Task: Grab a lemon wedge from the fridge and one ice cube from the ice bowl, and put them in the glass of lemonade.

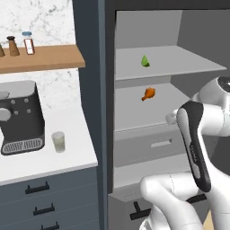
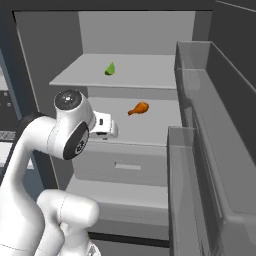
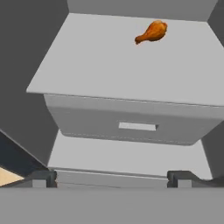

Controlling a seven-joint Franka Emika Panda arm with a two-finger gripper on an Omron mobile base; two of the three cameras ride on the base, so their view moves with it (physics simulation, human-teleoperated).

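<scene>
Two shelves matter in the left base view: the fridge (image 1: 134, 148) stands open, the green lemon wedge (image 1: 145, 61) sits on the upper shelf (image 1: 179, 63), and the chicken drumstick (image 1: 148, 94) lies on the shelf below, while the arm's hand is level with that lower shelf, so the wedge is above and ahead of the tool; the glass of lemonade (image 1: 58, 141) waits well off to the tool's left on the counter (image 1: 45, 166), beside the coffee machine (image 1: 20, 117). Over to the right base view, the gripper (image 2: 106, 126) hovers at the front edge of the lower shelf, the drumstick ahead and to its right, the wedge up on the shelf overhead. Now the hand view: fingertips (image 3: 43, 178) spread wide, nothing between them, looking past a drawer (image 3: 131, 124) at the drumstick. By the look of it, the coming move is a lift to the upper shelf and a reach inward.
</scene>
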